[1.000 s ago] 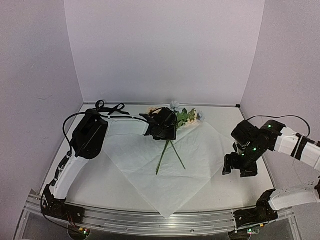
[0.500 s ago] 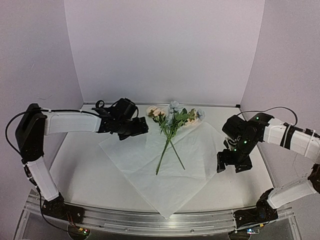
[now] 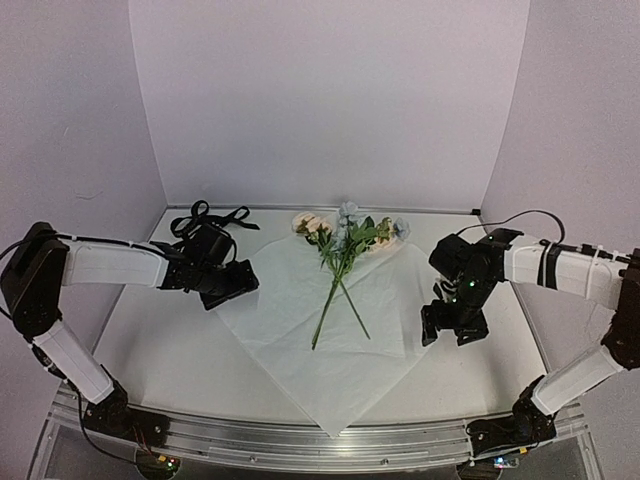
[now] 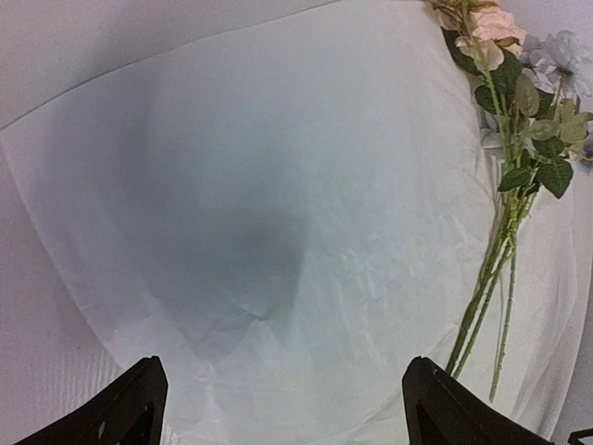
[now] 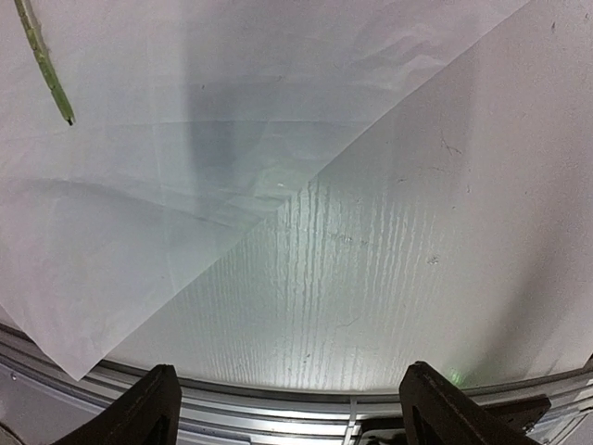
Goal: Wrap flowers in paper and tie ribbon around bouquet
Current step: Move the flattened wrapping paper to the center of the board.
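The flowers point(image 3: 342, 245) lie loose on the flat white paper point(image 3: 330, 375), blooms toward the back wall, green stems pointing at me. In the left wrist view the flowers point(image 4: 508, 139) sit at the right edge of the paper point(image 4: 278, 213). My left gripper point(image 3: 240, 287) hovers open over the sheet's left corner, its jaws point(image 4: 283, 408) wide with nothing between them. My right gripper point(image 3: 448, 335) hangs open above the bare table just off the sheet's right edge, and its own view shows the paper point(image 5: 139, 185) and one stem tip point(image 5: 51, 74). The black ribbon point(image 3: 208, 214) lies bunched at the back left.
The white table point(image 3: 170, 350) is closed in by lilac walls at the back and both sides. A metal rail point(image 3: 300, 440) runs along the near edge and shows as the rail point(image 5: 278, 399) in the right wrist view.
My left gripper has let go of the flowers, opened, and drawn back left to the sheet's left corner. The flowers now lie uncovered. My right gripper has shifted slightly left toward the sheet.
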{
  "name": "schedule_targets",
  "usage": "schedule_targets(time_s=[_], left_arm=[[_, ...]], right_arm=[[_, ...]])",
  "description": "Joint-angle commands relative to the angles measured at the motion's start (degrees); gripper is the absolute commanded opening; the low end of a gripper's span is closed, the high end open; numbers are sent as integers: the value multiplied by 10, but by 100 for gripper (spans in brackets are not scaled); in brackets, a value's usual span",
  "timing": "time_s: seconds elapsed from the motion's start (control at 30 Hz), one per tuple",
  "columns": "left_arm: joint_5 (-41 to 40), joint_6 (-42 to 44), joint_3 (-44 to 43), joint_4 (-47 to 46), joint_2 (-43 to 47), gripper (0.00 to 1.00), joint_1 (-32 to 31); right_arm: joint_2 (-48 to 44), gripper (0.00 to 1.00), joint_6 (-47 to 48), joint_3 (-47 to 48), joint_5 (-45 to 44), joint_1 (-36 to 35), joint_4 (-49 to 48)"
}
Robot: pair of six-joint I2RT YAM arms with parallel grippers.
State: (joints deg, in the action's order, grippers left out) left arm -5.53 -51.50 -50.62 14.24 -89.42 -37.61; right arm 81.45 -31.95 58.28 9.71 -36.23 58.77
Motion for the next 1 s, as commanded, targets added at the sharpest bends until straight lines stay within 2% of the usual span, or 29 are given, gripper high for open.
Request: schedule_targets(time_s=[0.0, 0.2, 0.33, 0.5, 0.67, 0.83, 0.97], left_arm=[[70, 54, -51, -123, -50, 91, 7], [136, 72, -118, -193, -147, 92, 7], [165, 58, -149, -202, -201, 94, 7], [183, 34, -134, -203, -219, 94, 7], [166, 19, -93, -182, -206, 95, 9], [161, 12, -47, -167, -191, 95, 19], [157, 3, -1, -165, -168, 96, 31]], right_arm=[[27, 84, -2, 15, -3, 27, -26], [59, 84, -26, 22, 23, 54, -63], [91, 84, -26, 46, 29, 58, -74], [141, 86, -19, 82, 32, 62, -89], [190, 82, -27, 109, 41, 62, -109], [231, 74, -51, 111, 56, 62, -150], [262, 54, -72, 117, 63, 59, -162]])
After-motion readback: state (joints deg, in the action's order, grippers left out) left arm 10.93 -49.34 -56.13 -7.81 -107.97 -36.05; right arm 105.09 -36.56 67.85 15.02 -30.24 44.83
